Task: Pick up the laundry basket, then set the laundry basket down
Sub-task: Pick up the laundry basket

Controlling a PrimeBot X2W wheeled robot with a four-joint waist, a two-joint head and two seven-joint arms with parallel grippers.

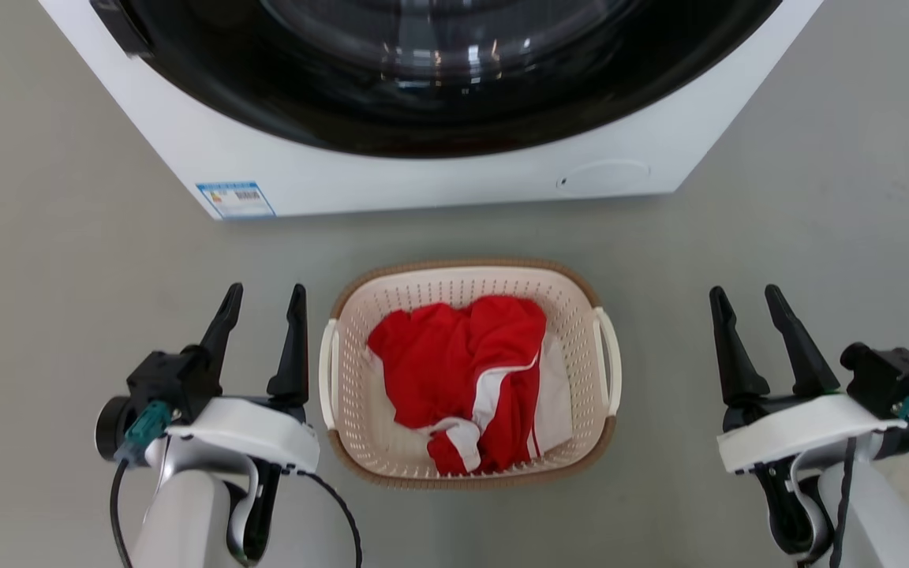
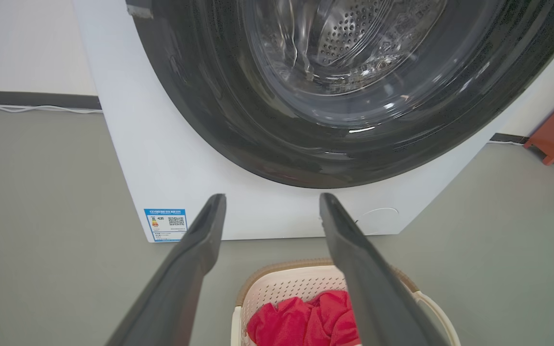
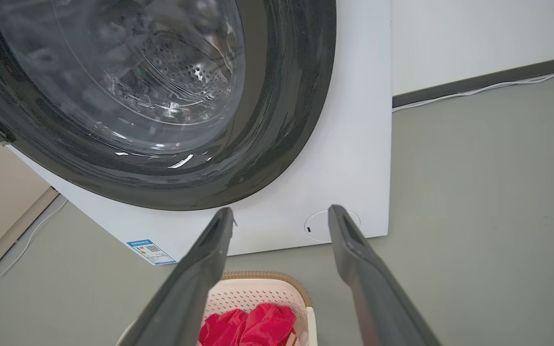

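Approach stage, by the look of it, with nothing gripped yet. Bring the left gripper onto the white left handle just beside it. Carry the right gripper inward to the right handle, well apart from it now. Close both together and lift level, keeping the red garment inside. Both fully open, empty, touching nothing. Laundry basket on the floor between them, before the washing machine.

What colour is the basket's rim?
The laundry basket has a brown rim, clearest in head view.
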